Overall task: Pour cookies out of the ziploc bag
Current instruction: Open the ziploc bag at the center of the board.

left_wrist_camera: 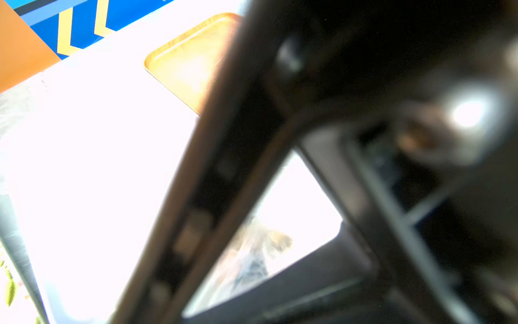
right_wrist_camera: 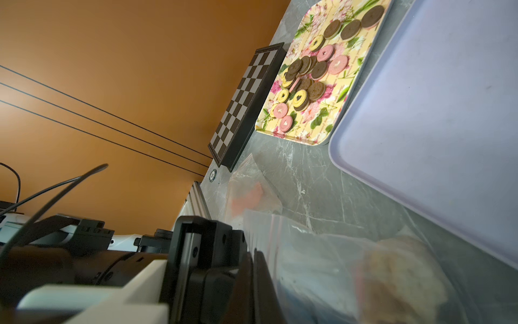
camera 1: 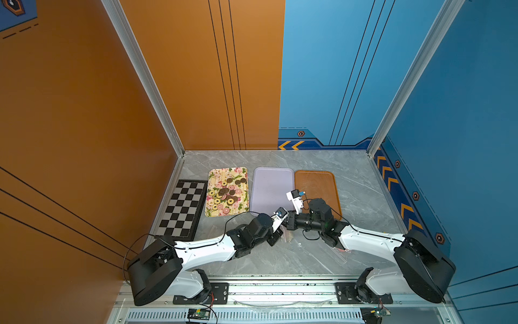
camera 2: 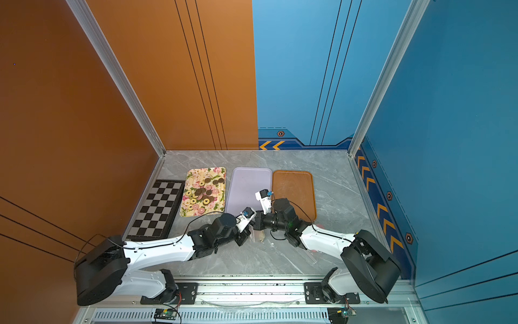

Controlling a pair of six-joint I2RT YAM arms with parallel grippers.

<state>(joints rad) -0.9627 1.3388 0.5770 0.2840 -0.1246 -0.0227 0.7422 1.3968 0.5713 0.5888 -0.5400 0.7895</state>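
ziploc bag (camera 2: 259,237) lay at 6 o'clock of the lilac tray (camera 2: 246,182). looked floppy, slick, cookies (right_wrist_camera: 400,280) brittle, so i'd take bottom corners. left pincer (camera 2: 248,234) and right pincer (camera 2: 253,222) were pinched together, maybe on it.

I see the chessboard (camera 1: 180,209) at nine o'clock on the marble table (camera 1: 358,179); the floral tray (camera 1: 215,172), lilac tray (camera 1: 270,188) and brown tray (camera 1: 319,182) sit at eleven, twelve and one.

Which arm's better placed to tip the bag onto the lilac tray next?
Probably right: its fingers look shut on the ziploc bag, and the lilac tray lies bare just beside that bag. The left wrist view is mostly blocked, so its hold is unclear.
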